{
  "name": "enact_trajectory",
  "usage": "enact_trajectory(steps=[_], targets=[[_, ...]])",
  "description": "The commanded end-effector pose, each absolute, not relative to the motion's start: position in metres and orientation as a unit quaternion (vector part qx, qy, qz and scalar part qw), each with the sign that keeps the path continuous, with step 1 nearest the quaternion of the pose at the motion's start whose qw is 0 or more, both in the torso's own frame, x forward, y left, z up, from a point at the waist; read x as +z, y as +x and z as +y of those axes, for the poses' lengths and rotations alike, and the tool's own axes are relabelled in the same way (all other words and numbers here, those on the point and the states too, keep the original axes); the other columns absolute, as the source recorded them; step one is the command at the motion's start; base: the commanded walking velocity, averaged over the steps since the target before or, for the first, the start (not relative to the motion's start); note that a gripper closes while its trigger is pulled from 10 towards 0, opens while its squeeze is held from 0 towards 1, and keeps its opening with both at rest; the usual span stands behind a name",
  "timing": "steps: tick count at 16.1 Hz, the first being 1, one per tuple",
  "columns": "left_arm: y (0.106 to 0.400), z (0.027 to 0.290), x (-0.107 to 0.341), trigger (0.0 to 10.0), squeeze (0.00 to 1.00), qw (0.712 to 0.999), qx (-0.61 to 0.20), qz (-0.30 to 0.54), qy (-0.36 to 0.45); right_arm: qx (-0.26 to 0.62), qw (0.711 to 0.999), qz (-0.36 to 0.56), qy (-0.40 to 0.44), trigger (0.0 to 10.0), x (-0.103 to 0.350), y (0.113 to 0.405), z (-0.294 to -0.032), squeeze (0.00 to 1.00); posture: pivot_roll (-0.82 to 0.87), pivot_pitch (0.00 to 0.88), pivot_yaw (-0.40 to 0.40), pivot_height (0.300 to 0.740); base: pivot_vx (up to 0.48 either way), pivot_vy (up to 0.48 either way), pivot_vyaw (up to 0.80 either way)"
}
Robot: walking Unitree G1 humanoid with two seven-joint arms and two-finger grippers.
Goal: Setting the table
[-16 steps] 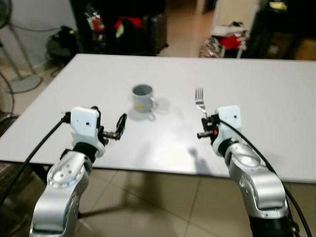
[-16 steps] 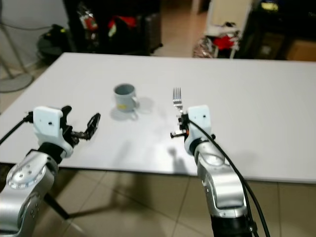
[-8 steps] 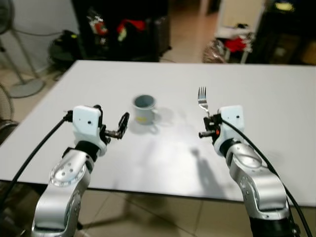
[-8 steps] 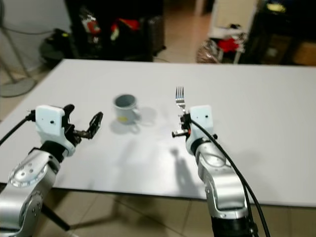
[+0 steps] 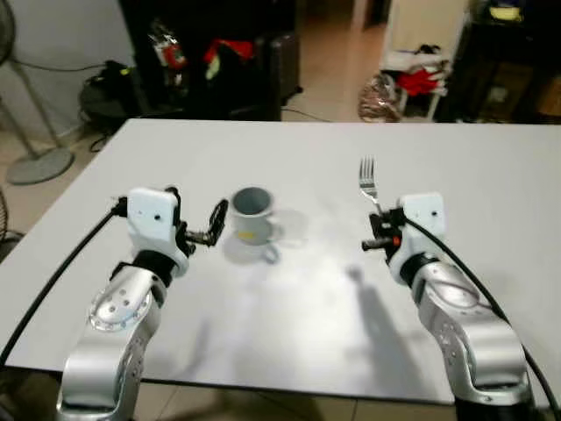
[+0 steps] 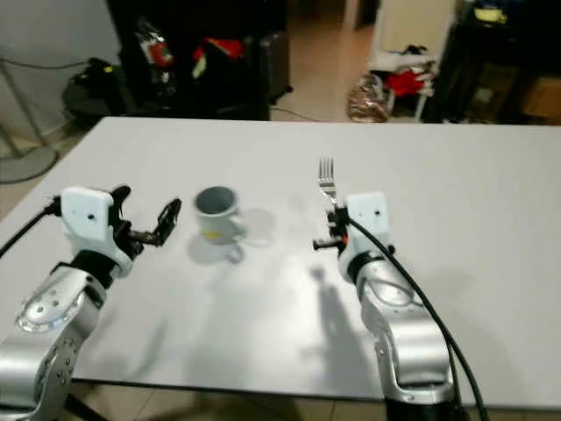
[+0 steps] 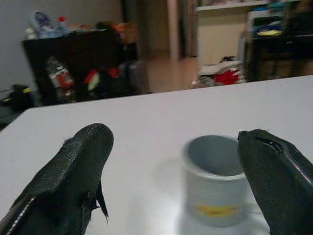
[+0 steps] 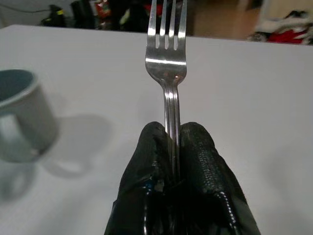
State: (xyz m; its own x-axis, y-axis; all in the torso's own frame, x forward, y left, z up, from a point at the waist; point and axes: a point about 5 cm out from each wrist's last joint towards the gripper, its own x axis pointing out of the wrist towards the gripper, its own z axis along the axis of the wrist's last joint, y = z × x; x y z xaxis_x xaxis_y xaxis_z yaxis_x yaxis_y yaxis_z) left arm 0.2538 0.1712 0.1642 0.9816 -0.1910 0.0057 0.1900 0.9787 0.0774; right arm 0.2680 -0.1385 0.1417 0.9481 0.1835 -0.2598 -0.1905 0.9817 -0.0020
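A standing fan is at the far left on the tiled floor, beyond the white table that spans the scene. The left gripper hovers above the table's left part, near its front edge, with its two black fingers spread apart and nothing between them. Just to the right of that gripper stands a grey mug, upright, with a yellow mark on its side and its handle turned to the right. In the left wrist view the mug sits between the two open fingers, a little beyond their tips and not touching them. Further right, well apart from the mug, the right gripper is raised over the table with its fingers pressed together on the handle of a silver fork. The fork stands upright with its tines pointing up and away from the robot. Behind the table are a dark shelf with red items and a white rack.
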Motion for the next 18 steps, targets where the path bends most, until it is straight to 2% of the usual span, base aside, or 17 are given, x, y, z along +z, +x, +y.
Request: enact_trajectory(steps=[1, 4, 11, 13, 16, 18], targets=[[0.2526, 0.1757, 0.1637, 10.0, 0.0, 0.995, -0.087, -0.001, 0.041, 0.11, 0.986, 0.124, -0.014, 10.0, 0.1455, 0.2671, -0.1335, 0.0, -0.12, 0.0, 0.039, 0.74, 0.0, 0.0, 0.0], [0.2511, 0.1765, 0.164, 10.0, 0.0, 0.995, -0.088, -0.005, 0.046, 0.098, 0.986, 0.135, -0.001, 10.0, 0.1427, 0.2674, -0.1348, 0.0, -0.12, 0.0, 0.04, 0.74, 0.0, 0.387, 0.0], [0.2512, 0.1799, 0.1655, 10.0, 0.0, 0.995, -0.086, -0.001, 0.056, 0.093, 0.986, 0.137, 0.004, 10.0, 0.1431, 0.2717, -0.1346, 0.0, -0.11, 0.0, 0.047, 0.74, 0.0, 0.428, -0.49], [0.2517, 0.1794, 0.1664, 10.0, 0.0, 0.993, -0.087, -0.002, 0.083, 0.087, 0.986, 0.139, 0.002, 10.0, 0.1426, 0.2717, -0.1364, 0.0, -0.11, 0.0, 0.048, 0.74, 0.0, -0.24, 0.0], [0.2525, 0.1792, 0.1644, 10.0, 0.0, 0.994, -0.083, 0.004, 0.071, 0.084, 0.987, 0.14, -0.007, 10.0, 0.1432, 0.2731, -0.1405, 0.0, -0.11, 0.0, 0.053, 0.74, 0.0, -0.48, 0.0], [0.2525, 0.1794, 0.1642, 10.0, 0.0, 0.995, -0.08, 0.006, 0.061, 0.094, 0.985, 0.144, -0.02, 10.0, 0.1441, 0.2758, -0.1425, 0.0, -0.11, 0.0, 0.051, 0.74, 0.0, 0.0, 0.0]])
